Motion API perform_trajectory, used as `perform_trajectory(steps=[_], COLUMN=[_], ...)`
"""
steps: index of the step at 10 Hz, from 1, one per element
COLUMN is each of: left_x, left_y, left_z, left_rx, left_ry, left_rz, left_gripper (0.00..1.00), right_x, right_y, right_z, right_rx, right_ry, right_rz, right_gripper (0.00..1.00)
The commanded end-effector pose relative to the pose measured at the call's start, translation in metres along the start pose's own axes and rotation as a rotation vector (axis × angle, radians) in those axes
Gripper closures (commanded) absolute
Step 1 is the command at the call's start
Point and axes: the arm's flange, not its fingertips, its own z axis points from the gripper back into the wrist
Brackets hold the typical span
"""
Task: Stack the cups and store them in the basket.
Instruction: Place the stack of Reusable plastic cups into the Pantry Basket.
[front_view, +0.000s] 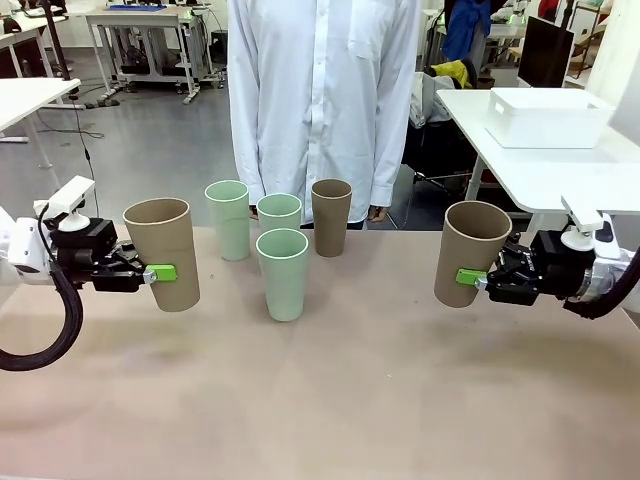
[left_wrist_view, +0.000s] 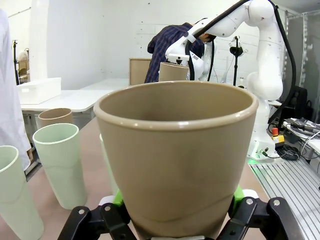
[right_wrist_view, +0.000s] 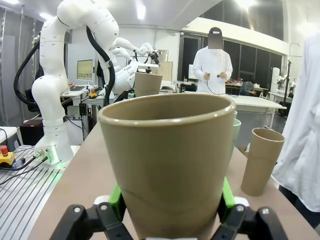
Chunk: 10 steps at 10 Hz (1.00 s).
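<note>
Left end effector (front_view: 158, 272) is clenched on the left brown cup (front_view: 163, 240), and right end effector (front_view: 470, 277) on the right brown cup (front_view: 472, 242). Both grip low on the wall, mouths up, seemingly clear of the worktop (front_view: 350, 400). That leaves you free rims, likely for nesting one into the other. Three mint cups (front_view: 283, 272) and a third brown cup (front_view: 331, 215) stand clustered mid-worktop. Basket (front_view: 545, 130) sits on the side table (front_view: 500, 170) behind the right arm, well apart.

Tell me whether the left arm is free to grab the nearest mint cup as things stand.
Probably not yet: the left pincer is shut on a brown cup. Nothing stands between it and the nearest mint cup.
</note>
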Motion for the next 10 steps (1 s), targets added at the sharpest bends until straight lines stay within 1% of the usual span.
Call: perform_trajectory(steps=[1, 10], left_x=[0.0015, 0.0015], left_y=[0.0007, 0.0007], left_z=[0.0007, 0.0007], left_rx=[0.0, 0.0], left_ry=[-0.001, -0.001], left_rz=[-0.001, -0.001], left_gripper=[0.15, 0.15], right_x=[0.0031, 0.0031], right_y=[-0.0004, -0.0004], right_z=[0.0005, 0.0005], right_rx=[-0.001, -0.001], right_ry=[-0.01, -0.01], right_rz=[0.01, 0.01], right_gripper=[0.13, 0.13])
